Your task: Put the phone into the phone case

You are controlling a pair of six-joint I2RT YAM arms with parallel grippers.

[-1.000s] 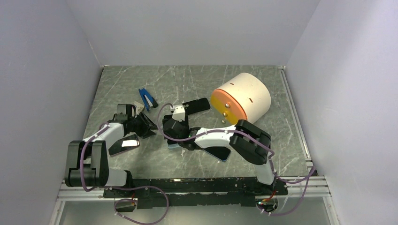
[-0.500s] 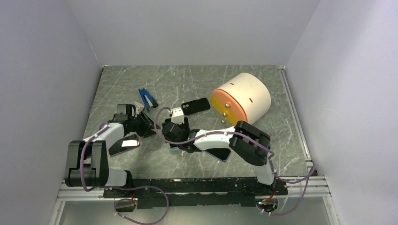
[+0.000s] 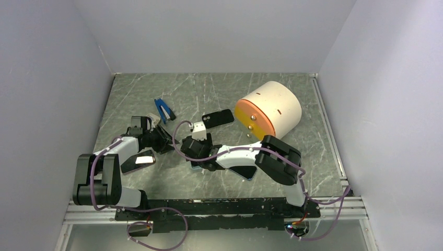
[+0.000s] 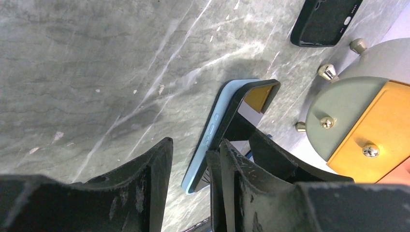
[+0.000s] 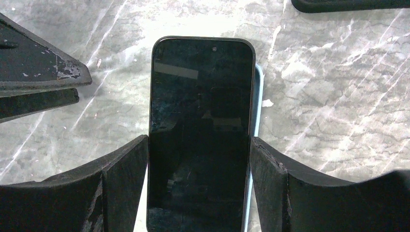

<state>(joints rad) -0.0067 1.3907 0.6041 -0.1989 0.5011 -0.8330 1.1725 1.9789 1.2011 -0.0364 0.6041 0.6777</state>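
On the tabletop (image 5: pixel 338 111), under the right hand (image 5: pixel 199 145): clamps the black phone (image 5: pixel 200 96) across its width, 1 finger on each long edge, screen up. Lies flat on the light-blue phone case (image 4: pixel 209 135), shifted a little sideways, leaving a blue sliver along 1 long edge; looks not yet seated. Runs lengthwise straight away from the right wrist, front-camera end farthest. Just beside the phone, off its free half, not touching: left hand (image 4: pixel 189 151), fingers narrowly parted, holding nothing. Better placed for the press-in, probably: the right. Farther back, well apart: a second, black case (image 4: pixel 324 21). No brand, label or writing legible anywhere.
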